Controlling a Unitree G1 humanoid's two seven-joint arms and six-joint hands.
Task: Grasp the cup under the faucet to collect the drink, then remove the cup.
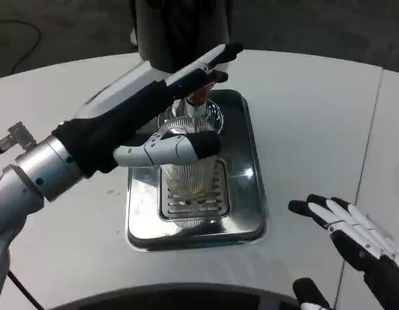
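Right hand (358, 242) lowest in frame at the right corner, over the white table (316, 116), fingers (322, 210) spread apart and pointing left toward the tray, holding nothing, well apart from the cup. Dark curved edge runs along the bottom of the picture (can't tell what it is). Left hand (167, 110) reaches in from the left on a silver forearm (31, 181), black sleeve at the wrist; long fingers extend up-right past the faucet (198, 95), thumb (170, 148) is held in the air above the cup (190, 171), blocking part of the view of it. Fingers are up by the faucet's reddish part, above the cup, so the hand doesn't bracket or grip the cup. Table is white and rounded at the far edge, a seam running down its right side; beyond it a dark floor with a cable (19, 39) at top left and a dark dispenser body (180, 29) at top centre. Cup is clear, vertically ribbed, upright on the slotted grate (193, 203) of a shiny metal drip tray (248, 194), directly below the faucet's reddish spout. Liquid level inside not readable.
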